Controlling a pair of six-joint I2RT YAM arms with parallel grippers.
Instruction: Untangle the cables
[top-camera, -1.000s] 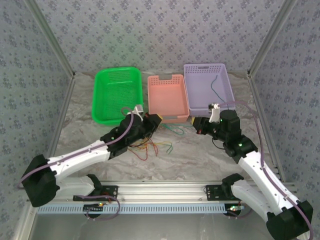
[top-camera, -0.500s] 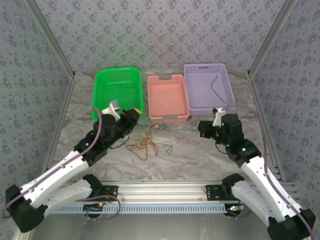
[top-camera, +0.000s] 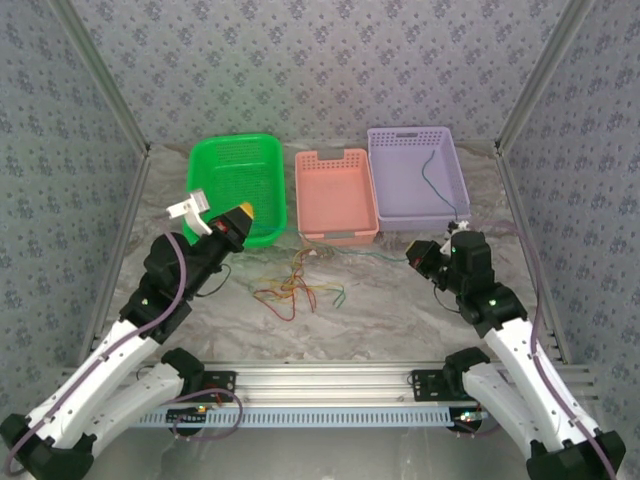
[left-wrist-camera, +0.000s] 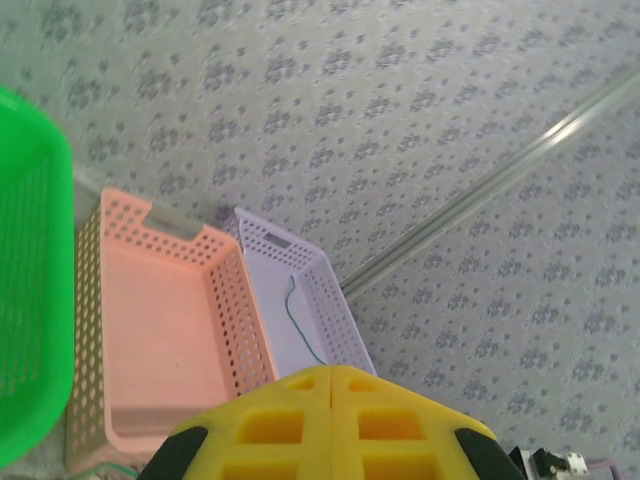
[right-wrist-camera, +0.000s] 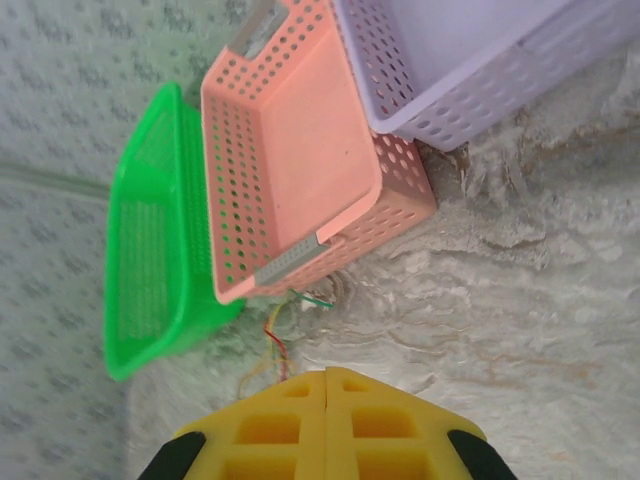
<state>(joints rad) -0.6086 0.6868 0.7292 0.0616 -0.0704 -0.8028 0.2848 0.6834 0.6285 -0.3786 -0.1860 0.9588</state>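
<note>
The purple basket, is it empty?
Not empty. One thin teal cable lies inside the purple basket, on its floor.

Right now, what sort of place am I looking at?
Probably a robot test booth: patterned screen walls in metal frames, two robot arms bolted at the table's edge, and three plastic baskets beside a tangle of coloured wires.
</note>
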